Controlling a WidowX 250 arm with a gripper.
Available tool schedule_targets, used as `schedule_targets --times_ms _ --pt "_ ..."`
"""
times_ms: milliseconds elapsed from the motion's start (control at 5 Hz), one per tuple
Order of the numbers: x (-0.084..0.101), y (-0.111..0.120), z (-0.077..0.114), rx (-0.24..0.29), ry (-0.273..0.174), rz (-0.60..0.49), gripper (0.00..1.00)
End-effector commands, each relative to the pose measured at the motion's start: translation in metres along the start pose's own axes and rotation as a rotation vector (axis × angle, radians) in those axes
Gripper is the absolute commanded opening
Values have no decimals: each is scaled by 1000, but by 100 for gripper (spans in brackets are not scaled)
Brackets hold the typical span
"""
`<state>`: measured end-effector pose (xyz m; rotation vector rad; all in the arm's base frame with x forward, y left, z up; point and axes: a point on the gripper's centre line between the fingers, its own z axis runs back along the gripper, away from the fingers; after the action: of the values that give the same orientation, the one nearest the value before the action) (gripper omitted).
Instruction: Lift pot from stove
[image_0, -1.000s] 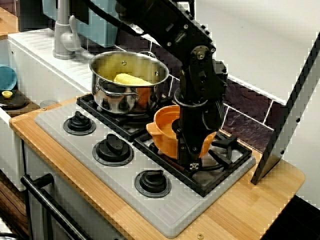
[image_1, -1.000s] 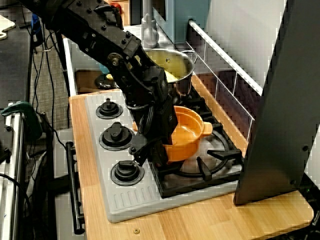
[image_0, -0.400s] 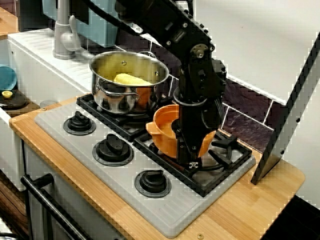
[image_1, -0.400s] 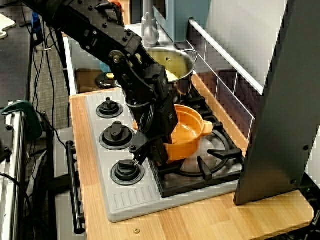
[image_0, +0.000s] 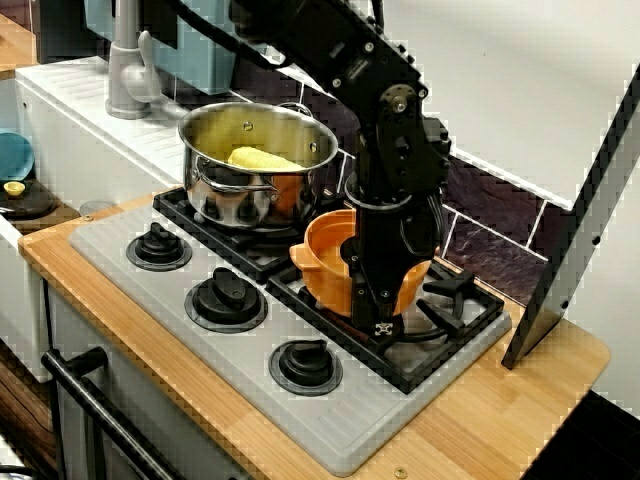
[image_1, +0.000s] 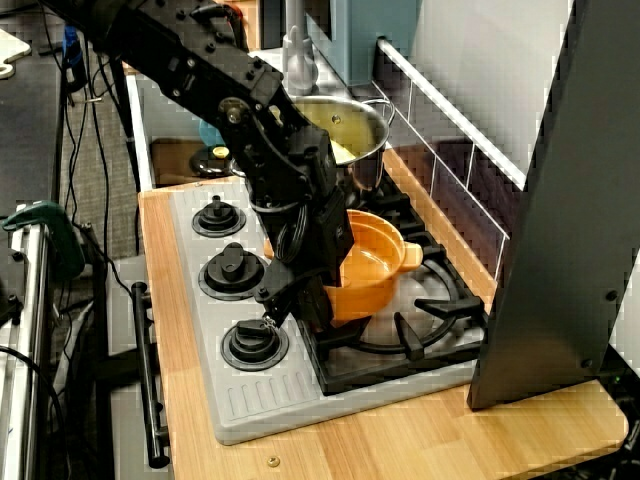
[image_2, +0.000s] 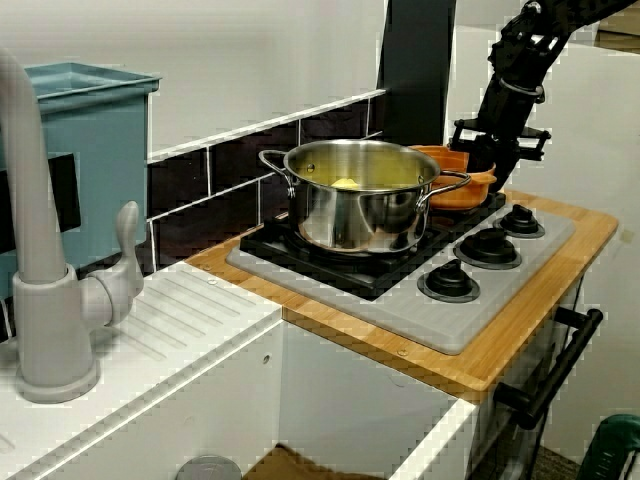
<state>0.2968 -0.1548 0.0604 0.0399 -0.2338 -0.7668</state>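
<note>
Gripper (image_1: 312, 290) of the single black arm reaches down over the near rim of the pot (image_1: 372, 270), its fingers closed on the orange wall, one inside the bowl and one outside. That grip on the rim, rather than on a stubby handle, probably explains why the pot is tilted, its far side dipping toward the burner grate (image_1: 425, 320). In the side view the pot (image_0: 330, 265) is at the right-hand grate; whether the low edge touches the grate, and so whether the lift has begun, cannot be told.

Beyond the pot, the stove (image_0: 250, 360) shows its grey top and three black knobs (image_0: 226, 298) in a row along the front, set in a wooden counter (image_0: 500, 420). A steel pot (image_0: 258, 160) holding something yellow stands on the back burner, just beside the orange one, so a straight upward lift seems safest.

The view from the sink end hides part of the orange pot (image_2: 462, 178) behind the steel one, but it also shows a grey tap (image_2: 45, 290) and a blue bin (image_2: 85, 150) beside the counter.
</note>
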Motion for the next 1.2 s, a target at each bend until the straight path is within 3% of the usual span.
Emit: schedule_targets --times_ms 0,1000 --pt "9 10 31 5 -86 5 0" --pt "12 12 59 -26 -130 11 0"
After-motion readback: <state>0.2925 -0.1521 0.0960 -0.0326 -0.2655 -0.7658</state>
